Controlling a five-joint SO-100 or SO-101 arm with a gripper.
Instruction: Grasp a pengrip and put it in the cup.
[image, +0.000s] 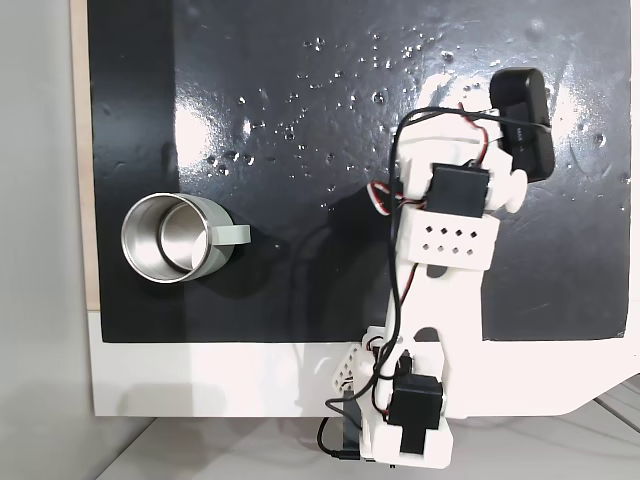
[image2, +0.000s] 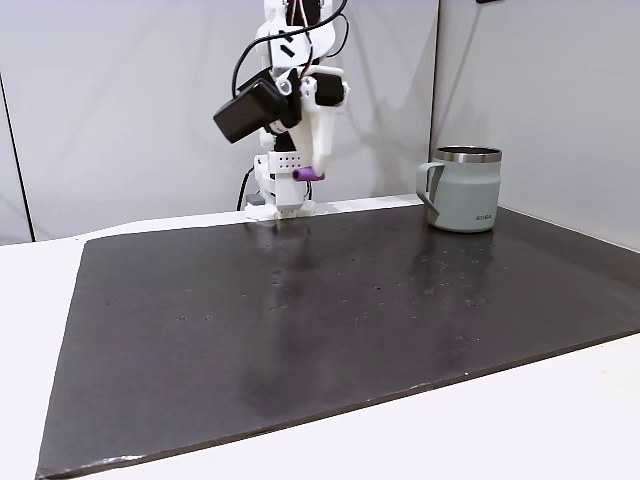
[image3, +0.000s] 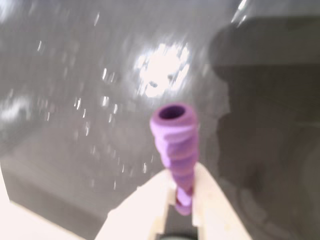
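Wrist view shows the main risk: the pengrip (image3: 175, 145) is pinched only at its lower end, in the bottom centre of the frame, while most of its ridged purple length sticks out beyond the pale fingertips (image3: 207, 200) toward the hollow open end. Judged from that short purchase and the soft rubbery look of the part, it could pivot or slip free during travel and fall onto the black mat (image2: 330, 320) covering the surface. A second risk is placement: in a fixed view the pengrip (image2: 308, 174) lies roughly level, crosswise under the arm (image2: 300, 90), held well above the mat in the upper centre of the frame, and the cup (image2: 462, 190) stands well apart at the right. Released in that attitude near the rim, it could strike the steel lip or the handle tab and bounce outside rather than drop in. In a fixed view from above, the cup (image: 170, 238) sits at the left with its mouth open and empty. The claw (image3: 181, 207) is nearly closed, clamped on the pengrip alone, touching neither mat nor cup.
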